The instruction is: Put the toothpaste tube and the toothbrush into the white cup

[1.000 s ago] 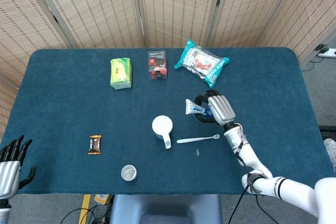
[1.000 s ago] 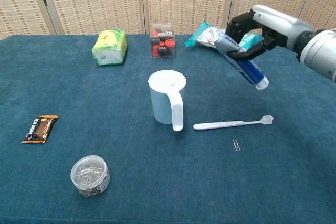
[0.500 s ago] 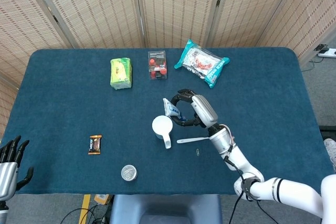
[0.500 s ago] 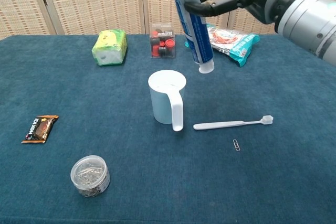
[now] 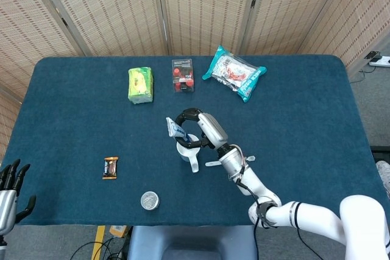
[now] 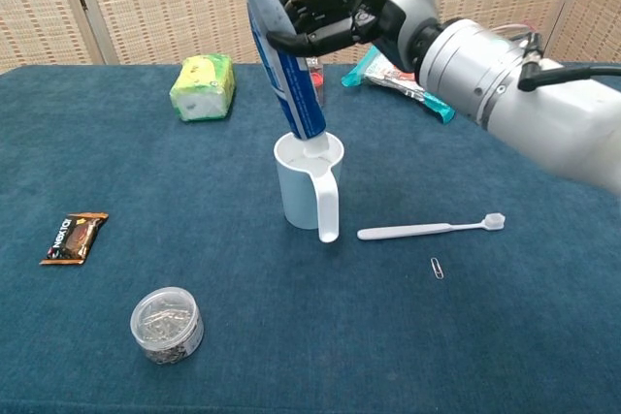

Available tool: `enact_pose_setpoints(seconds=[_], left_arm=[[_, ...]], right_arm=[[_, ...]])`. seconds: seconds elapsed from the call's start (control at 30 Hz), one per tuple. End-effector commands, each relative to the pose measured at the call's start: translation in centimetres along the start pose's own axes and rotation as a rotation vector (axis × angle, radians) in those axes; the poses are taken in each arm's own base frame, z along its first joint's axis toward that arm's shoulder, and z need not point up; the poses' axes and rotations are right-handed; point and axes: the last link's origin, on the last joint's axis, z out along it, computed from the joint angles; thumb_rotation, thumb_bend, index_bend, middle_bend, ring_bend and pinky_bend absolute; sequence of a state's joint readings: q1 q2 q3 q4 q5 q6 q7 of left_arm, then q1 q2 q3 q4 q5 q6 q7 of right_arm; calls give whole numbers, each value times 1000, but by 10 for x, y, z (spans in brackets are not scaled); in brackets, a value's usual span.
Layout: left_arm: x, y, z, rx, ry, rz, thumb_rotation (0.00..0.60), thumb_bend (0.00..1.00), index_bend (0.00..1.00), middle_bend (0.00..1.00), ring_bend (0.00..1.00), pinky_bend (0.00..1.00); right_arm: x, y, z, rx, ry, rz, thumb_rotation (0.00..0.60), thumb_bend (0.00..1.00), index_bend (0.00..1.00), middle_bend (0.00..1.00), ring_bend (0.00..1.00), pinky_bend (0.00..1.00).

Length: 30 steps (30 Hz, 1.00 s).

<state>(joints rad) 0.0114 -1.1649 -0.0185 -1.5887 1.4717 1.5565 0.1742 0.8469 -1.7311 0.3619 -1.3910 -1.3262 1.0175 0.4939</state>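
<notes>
Blue counter (image 6: 116, 336): right hand (image 6: 335, 9) grips the toothpaste tube (image 6: 286, 70), cap end down inside the white cup (image 6: 309, 181) right below it; left hand (image 5: 12, 188) open.

Looks like a staged test room, a lab corner: woven folding screens (image 5: 201, 4) wall off a desk (image 5: 73, 138) draped in blue cloth, with cables (image 5: 91, 249) trailing on grey floor.

right hand (image 6: 335, 7): black fingers, silver-grey back; silver wrist cuff, white arm with thin cables; left hand (image 5: 9, 190) black-fingered, grey-backed
</notes>
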Motion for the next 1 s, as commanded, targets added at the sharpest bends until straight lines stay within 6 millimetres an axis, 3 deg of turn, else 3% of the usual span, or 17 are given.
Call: enact_pose_setpoints(seconds=[0.03, 0.57, 0.83, 1.0], left_arm=[[0, -1, -1, 4, -3, 2, 600, 441, 126, 22, 33, 141], [-1, -1, -1, 0, -16, 4, 600, 441, 126, 22, 33, 141], [-3, 0, -1, -3, -24, 7, 600, 441, 126, 22, 33, 141], [-4, 0, -1, -4, -24, 7, 600, 440, 126, 22, 33, 141]], right_arm=[[-11, 4, 5, -7, -17, 20, 600, 264, 685, 581, 394, 222], [-26, 50, 5, -73, -2, 97, 600, 229, 685, 570, 387, 222], [-29, 62, 1, -61, -32, 96, 600, 211, 682, 501, 333, 222], [-28, 67, -1, -56, -36, 84, 600, 211, 586, 457, 295, 222]])
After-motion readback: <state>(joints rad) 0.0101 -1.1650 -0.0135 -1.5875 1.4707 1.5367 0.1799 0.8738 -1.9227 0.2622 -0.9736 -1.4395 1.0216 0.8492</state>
